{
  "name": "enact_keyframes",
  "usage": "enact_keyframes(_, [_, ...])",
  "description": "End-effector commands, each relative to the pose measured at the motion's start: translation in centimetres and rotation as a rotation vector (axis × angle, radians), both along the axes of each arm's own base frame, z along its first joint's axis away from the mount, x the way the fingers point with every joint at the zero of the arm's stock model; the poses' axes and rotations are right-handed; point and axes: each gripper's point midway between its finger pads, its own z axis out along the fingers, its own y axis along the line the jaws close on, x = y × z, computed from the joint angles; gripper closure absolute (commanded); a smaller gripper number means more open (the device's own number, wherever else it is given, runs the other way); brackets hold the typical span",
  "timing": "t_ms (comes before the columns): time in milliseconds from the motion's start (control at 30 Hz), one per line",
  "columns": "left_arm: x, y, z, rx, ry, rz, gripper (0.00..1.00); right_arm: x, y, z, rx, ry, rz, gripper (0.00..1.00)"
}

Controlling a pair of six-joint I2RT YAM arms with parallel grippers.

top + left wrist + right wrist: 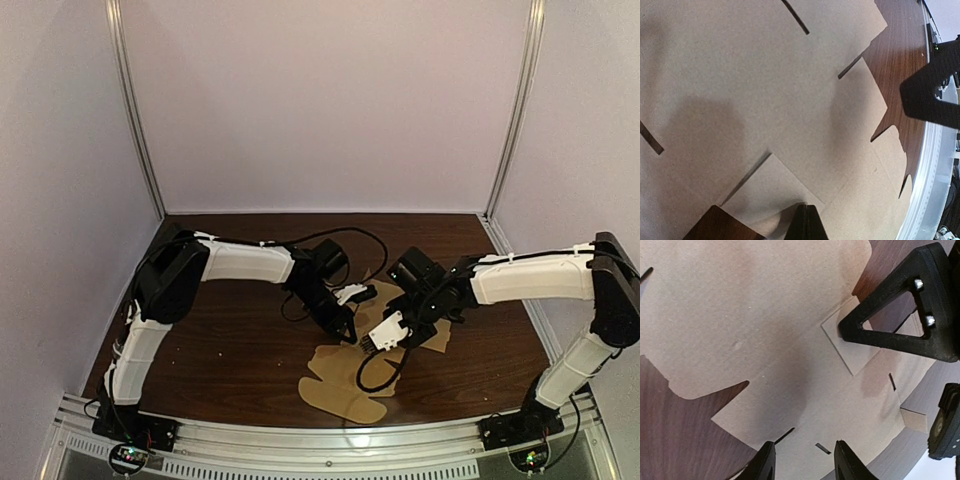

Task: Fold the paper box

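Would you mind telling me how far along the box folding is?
Barely started. The paper box lies flat, no walls raised. In hand: the left gripper meets a small flap while the right gripper hovers open. All the folding remains.

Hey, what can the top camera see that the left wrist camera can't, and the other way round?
Only the top view shows both arms whole, the left gripper and right gripper meeting over the sheet, and the booth walls. Only the left wrist view shows the cut slits and flap edges up close, with the left gripper's closed fingertips at a flap. Both show the unfolded paper box lying on the wooden table.
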Motion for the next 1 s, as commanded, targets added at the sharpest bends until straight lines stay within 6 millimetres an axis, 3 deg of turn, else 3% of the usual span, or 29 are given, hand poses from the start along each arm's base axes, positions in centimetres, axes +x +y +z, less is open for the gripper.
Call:
enact_keyframes(0, [-3.0,6.9,-9.2,0.368,0.140,0.056,1.00,-2.2,-2.3,0.8,-0.018,0.162,-0.103,0.58])
enact_keyframes(167, [-3.1,6.6,-8.9,0.374,0.178,0.108,1.00,-1.5,-4.6,3.4,0.123,0.354,-0.342,0.57])
enact_keyframes(367, [-3.4,6.8,-8.3,0.383,0.200,0.142,1.00,3.8,-7.4,5.7,0.361,0.565,-0.739,0.53])
enact_keyframes(567, [-3.5,7.0,-8.3,0.367,0.201,0.183,1.00,9.0,-9.9,4.5,0.471,0.919,-1.103,0.46])
enact_keyframes(700, [-3.2,6.6,-8.1,0.324,0.177,0.209,1.00,11.3,-10.0,3.4,0.486,1.019,-1.202,0.44])
enact_keyframes(800, [-2.0,5.9,-6.7,0.276,0.112,0.235,1.00,12.8,-9.9,2.9,0.479,1.035,-1.258,0.44])
enact_keyframes(967, [0.8,4.0,-1.4,0.176,-0.020,0.271,1.00,14.0,-9.9,2.9,0.495,1.012,-1.282,0.45])
